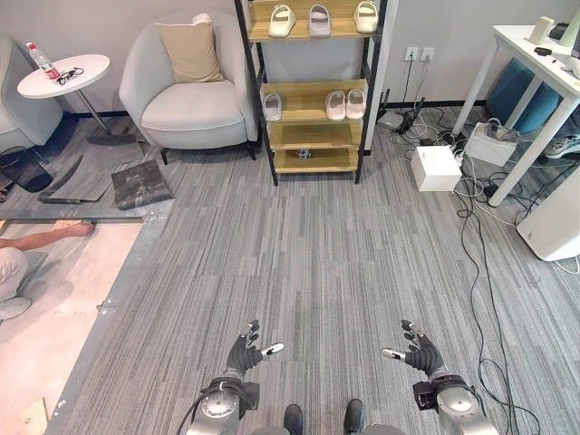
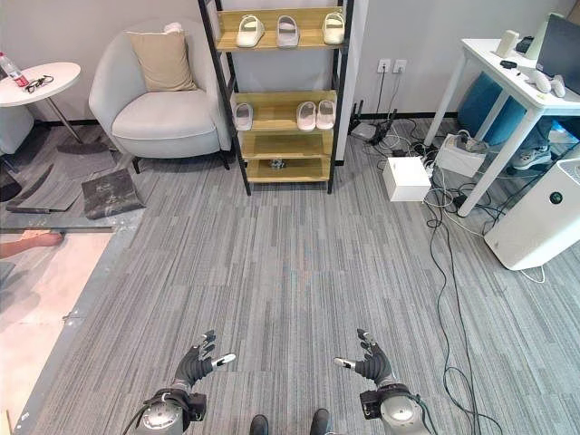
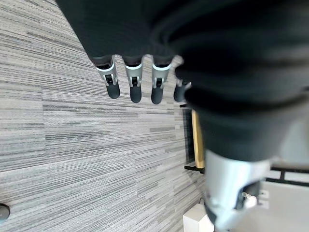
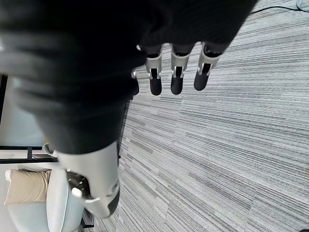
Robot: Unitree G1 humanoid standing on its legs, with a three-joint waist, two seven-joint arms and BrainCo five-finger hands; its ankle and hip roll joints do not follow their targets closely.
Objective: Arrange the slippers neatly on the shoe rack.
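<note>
Slippers and shoe rack. Six pale slippers [image 1: 282, 20] sit on the shoe rack [image 1: 313, 91], a tall unit of dark uprights and light wooden shelves that stands against the grey wall at the far side of the room. Top shelf: three slippers in a row, toes toward the viewer, the outer two cream-white and the middle slipper [image 1: 319, 19] greyer. Second shelf: a single slipper [image 1: 272, 106] near the left upright and, apart from it, a pair [image 1: 345, 104] set side by side near the right upright. All are open-backed with a broad band over the toe. The two lower shelves hold no slippers; a small dark object [image 1: 304, 154] lies on the third shelf.

Surroundings. A grey armchair [image 1: 186, 95] with a beige cushion [image 1: 190, 52] stands just left of the rack, with a round white side table [image 1: 63, 76] farther left. To the right of the rack, a white box [image 1: 436, 169] and a tangle of cables lie on the grey striped carpet [image 1: 308, 263] beside a white desk [image 1: 535, 68]. A person's arm [image 1: 45, 237] rests on the bare floor at the left edge.

Hands. The left hand [image 1: 246, 351] and right hand [image 1: 420, 352] hover low over the carpet, well apart from the rack, fingers straight and spread, holding nothing.
</note>
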